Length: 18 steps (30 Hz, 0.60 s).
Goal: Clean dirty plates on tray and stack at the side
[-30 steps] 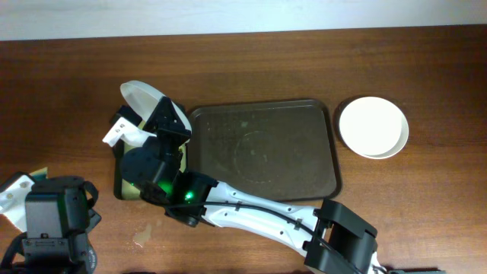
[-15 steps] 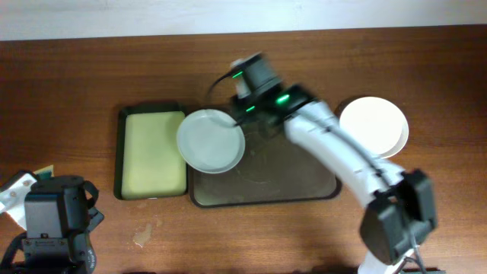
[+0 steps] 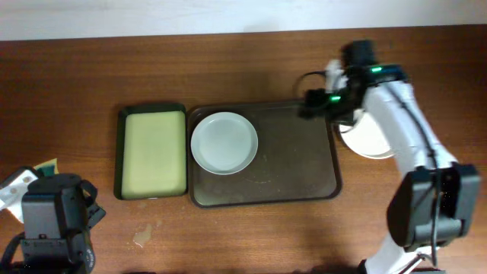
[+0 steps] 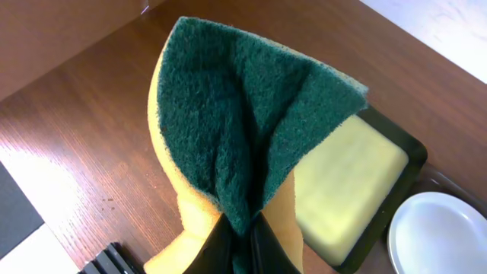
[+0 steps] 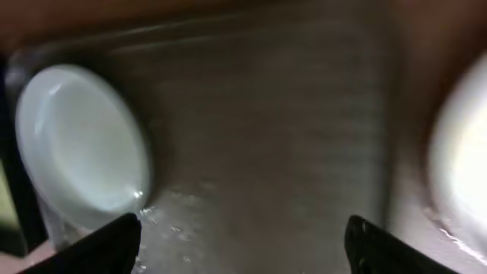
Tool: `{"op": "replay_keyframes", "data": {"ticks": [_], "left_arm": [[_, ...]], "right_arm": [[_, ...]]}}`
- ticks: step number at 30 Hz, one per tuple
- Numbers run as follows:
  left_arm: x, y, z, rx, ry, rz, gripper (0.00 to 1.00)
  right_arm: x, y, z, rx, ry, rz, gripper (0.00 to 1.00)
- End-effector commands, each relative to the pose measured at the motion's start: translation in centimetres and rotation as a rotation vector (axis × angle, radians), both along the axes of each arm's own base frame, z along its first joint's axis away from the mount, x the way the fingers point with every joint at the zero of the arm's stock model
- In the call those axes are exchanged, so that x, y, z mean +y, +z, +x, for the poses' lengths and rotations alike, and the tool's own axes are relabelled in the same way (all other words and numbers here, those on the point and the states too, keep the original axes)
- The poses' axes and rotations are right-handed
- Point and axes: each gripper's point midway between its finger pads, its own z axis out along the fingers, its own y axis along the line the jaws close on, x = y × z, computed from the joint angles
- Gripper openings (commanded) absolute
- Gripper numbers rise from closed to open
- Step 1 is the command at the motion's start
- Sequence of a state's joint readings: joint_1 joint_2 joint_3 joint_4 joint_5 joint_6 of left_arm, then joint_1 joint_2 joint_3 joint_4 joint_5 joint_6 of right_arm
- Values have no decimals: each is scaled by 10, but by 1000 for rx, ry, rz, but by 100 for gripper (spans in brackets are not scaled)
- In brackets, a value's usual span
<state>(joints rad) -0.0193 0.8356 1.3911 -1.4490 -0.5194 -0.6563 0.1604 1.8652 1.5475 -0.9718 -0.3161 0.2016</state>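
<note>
The grey plate [image 3: 224, 143], faintly bluish, lies flat in the left part of the brown tray [image 3: 304, 175], close to the tray's left rim. The rest of the tray floor is bare apart from a few small bright specks near the plate, which the right wrist view shows only as a blur. The tray sits in the middle of the table [image 3: 76, 68], its long side running left to right. Just off its right end a white plate [image 3: 364, 141] rests on the table, half covered by the right arm [image 3: 411, 144]. Whether more than one plate lies there I cannot tell.

The right pincer [image 5: 242, 236] is spread wide with nothing between its fingertips [image 5: 122, 232]. From overhead it hangs above the tray's far right corner, between the grey plate and the white plate and well apart from the grey one. Its own camera looks along the tray, with the grey plate at the left edge and the white plate at the right edge.

The left pincer [image 4: 242, 245] is closed tight on a sponge [image 4: 251, 129], yellow foam with a dark green scouring face, folded double so that the green side bulges upward. The left arm [image 3: 53, 221] sits at the near left corner of the table. Beside the brown tray's left end lies a small black tray [image 3: 152, 152] with a yellow-green inside.
</note>
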Motion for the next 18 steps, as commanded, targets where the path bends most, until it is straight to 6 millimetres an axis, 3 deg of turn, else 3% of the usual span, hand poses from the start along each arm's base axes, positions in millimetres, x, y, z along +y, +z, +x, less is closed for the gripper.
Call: {"op": "replay_keyframes", "data": {"ticks": [1, 5, 8, 11, 13, 16, 18], "left_arm": [[0, 0, -1, -9, 9, -10, 6], [0, -4, -7, 25, 9, -9, 7], [0, -6, -10, 40, 9, -10, 6], [-1, -7, -10, 40, 5, -15, 6], [-1, -7, -10, 41, 5, -15, 6], [-1, -7, -10, 42, 5, -15, 6], [-1, -8, -11, 45, 5, -15, 5]], "right_arm": [[68, -26, -9, -58, 181, -85, 87], [121, -68, -8, -157, 297, -275, 87], [125, -88, -1, -173, 297, -319, 86], [118, -89, 4, -173, 278, -318, 86], [117, -91, 5, -162, 230, -306, 77], [118, -96, 5, -159, 231, -306, 45], [117, -102, 4, -140, 205, -305, 43]]}}
